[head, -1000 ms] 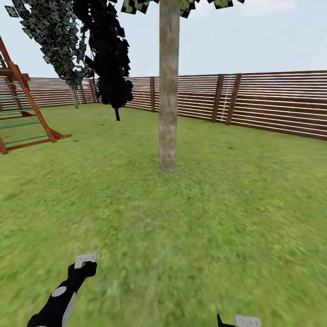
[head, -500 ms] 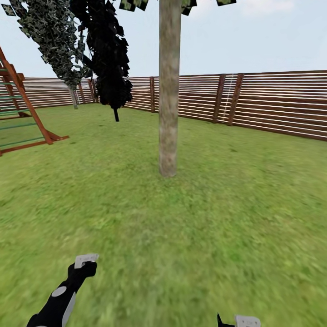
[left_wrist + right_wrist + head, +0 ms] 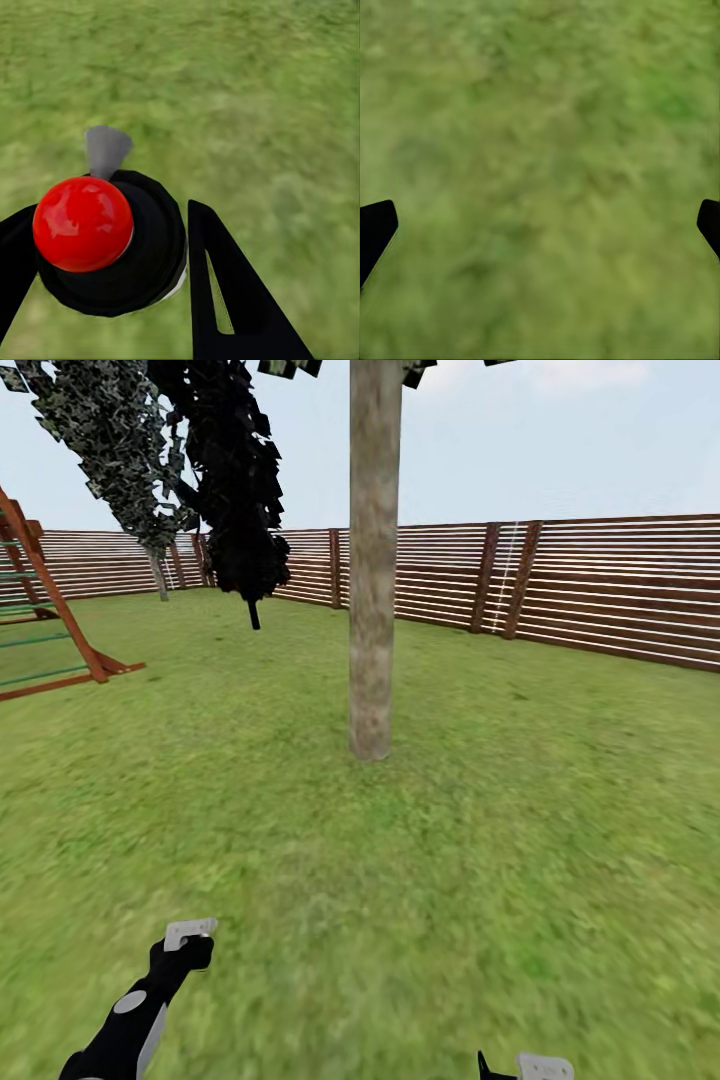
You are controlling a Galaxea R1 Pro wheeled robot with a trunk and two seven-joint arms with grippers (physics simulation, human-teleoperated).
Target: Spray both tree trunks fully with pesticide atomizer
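Note:
A thick mottled grey-brown tree trunk (image 3: pixel 373 560) rises from the grass floor (image 3: pixel 450 840) straight ahead, a few arm-lengths off. My left gripper (image 3: pixel 112 251) is shut on the pesticide atomizer (image 3: pixel 112 240), a dark round bottle with a glossy red cap and a pale grey spray head. In the head view the left gripper's own grey tip shows at lower left. My right gripper (image 3: pixel 540 225) hangs open over bare grass, and its tip (image 3: pixel 525 1068) peeks in at the head view's lower edge.
A brown slat fence (image 3: pixel 600 590) rings the lawn behind the trunk. Two thin-stemmed cone trees, one black-leaved (image 3: pixel 235 480) and one mottled (image 3: pixel 110 440), lean at the back left. A red-brown play frame (image 3: pixel 50 610) stands at the far left.
The whole head view has shifted: the trunk looms a little larger and its base sits lower, the play frame slides left. Both arms keep their pose in the picture.

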